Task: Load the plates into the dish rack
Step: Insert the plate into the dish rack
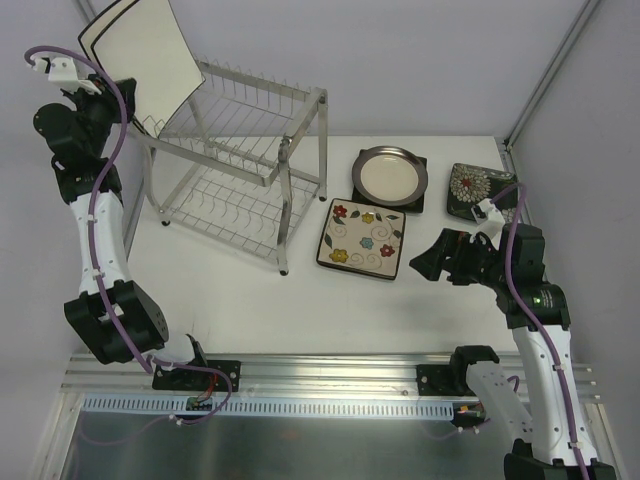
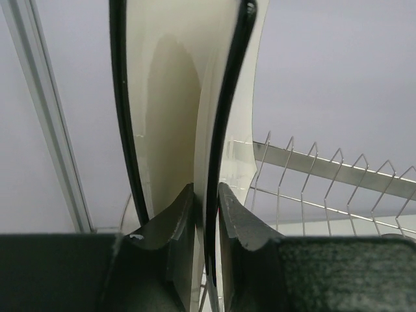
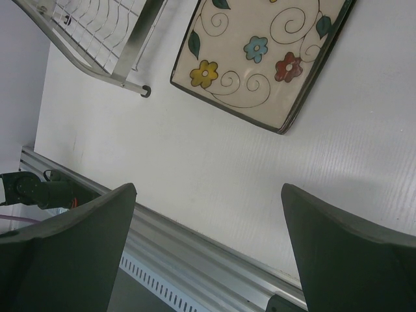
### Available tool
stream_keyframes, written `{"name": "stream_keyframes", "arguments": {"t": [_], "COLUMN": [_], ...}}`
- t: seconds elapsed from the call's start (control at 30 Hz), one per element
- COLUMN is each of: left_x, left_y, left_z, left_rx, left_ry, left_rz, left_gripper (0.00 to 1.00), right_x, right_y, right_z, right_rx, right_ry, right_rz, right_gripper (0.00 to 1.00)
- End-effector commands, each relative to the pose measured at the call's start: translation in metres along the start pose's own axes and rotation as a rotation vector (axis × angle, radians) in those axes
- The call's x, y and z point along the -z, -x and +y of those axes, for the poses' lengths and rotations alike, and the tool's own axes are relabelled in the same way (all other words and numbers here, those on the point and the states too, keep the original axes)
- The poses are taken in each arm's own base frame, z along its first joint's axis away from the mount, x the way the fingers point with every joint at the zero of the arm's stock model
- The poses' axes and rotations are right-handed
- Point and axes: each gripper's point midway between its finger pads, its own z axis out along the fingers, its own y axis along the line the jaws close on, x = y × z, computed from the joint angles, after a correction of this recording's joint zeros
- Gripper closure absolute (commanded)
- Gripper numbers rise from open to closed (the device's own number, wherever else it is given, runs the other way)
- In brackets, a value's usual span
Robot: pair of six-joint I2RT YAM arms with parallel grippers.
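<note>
Now my left claw (image 2: 207, 193) is closed on the rim of the white black-rimmed square plate (image 1: 140, 50). The plate stands nearly upright over the upper tier of the dish rack (image 1: 240, 150), at ten o'clock in the top view. I think it is best to lower it straight, edge first between two wires, and to release only when it sits. My right claw (image 3: 208, 195) hovers wide open above the worktop (image 1: 300, 300), with the flowered square plate (image 1: 362, 238) at its twelve o'clock.
</note>
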Motion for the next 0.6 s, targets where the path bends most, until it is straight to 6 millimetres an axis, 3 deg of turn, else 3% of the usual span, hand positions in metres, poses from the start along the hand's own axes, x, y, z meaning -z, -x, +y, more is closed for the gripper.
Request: {"name": "stream_keyframes", "arguments": {"t": [0.0,0.3,0.43,0.57], "left_x": [-0.0003,0.0031,0.0049,0.008], "left_y": [0.0312,0.0338,0.0335,0.0355], "left_z": [0.0064,0.0077,0.0086,0.0075], "left_rx": [-0.06,-0.056,-0.043,-0.03], "left_ry": [0.021,0.042,0.054,0.064], "left_rz": [-0.087,-0.086,-0.085,-0.088], "left_gripper": [0.82,0.73,0.55,0.43], "right_x": [0.0027,0.0031,0.0033,0.0038], "right_y": [0.0081,0.0077,0.0073,0.0065], "right_z": [0.0083,0.0096,0.0102,0.0107], "right_rx": [0.049,0.052,0.056,0.058], "right_ry": [0.035,0.039,0.042,0.043], "right_rz": [-0.035,-0.035,-0.036,-0.036], "right_gripper": [0.01,0.0,0.0,0.0]}}
